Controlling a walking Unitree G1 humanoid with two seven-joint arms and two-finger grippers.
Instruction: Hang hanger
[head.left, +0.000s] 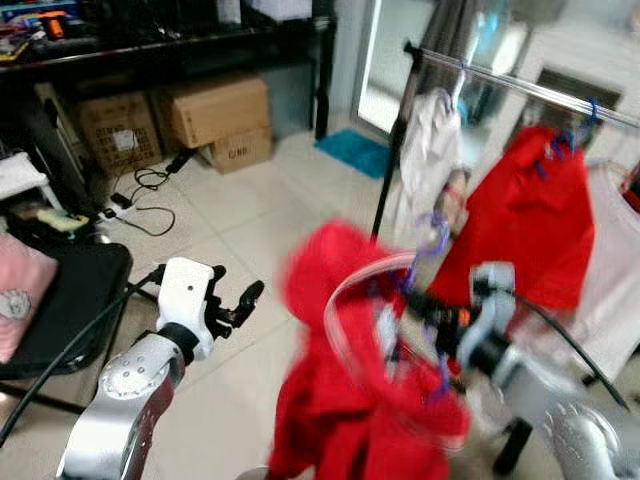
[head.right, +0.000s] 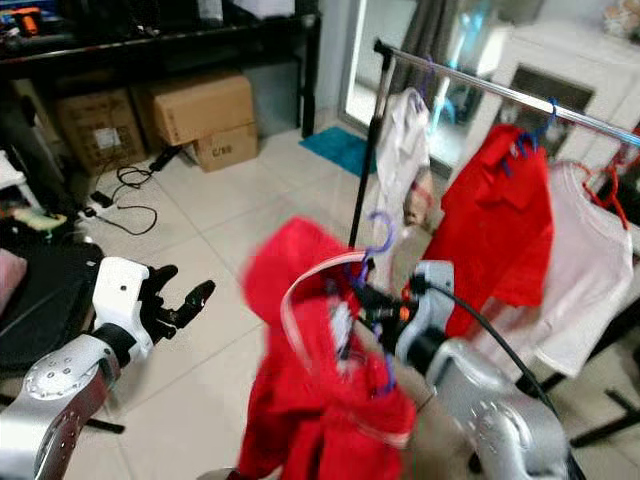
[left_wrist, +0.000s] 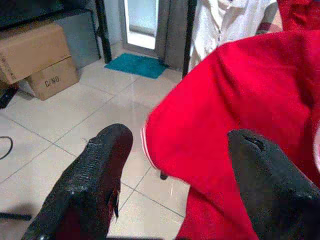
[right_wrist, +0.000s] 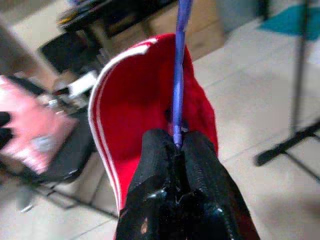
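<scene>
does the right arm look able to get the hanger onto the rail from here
Probably yes. The right gripper is shut on the purple hanger, and the rail has a bare stretch between the white shirt and red shirt.

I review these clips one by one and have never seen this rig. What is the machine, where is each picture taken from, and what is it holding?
This is a humanoid robot with two silver arms. Two pictures come from its head cameras, looking down and forward; two come from cameras on its wrists, looking along the black fingers. The right gripper is shut on a purple hanger that carries a red shirt. The left gripper is open, beside the shirt. Ahead stands a clothes rail with a red shirt and white shirts already hanging. Cardboard boxes sit on the tiled floor.
</scene>
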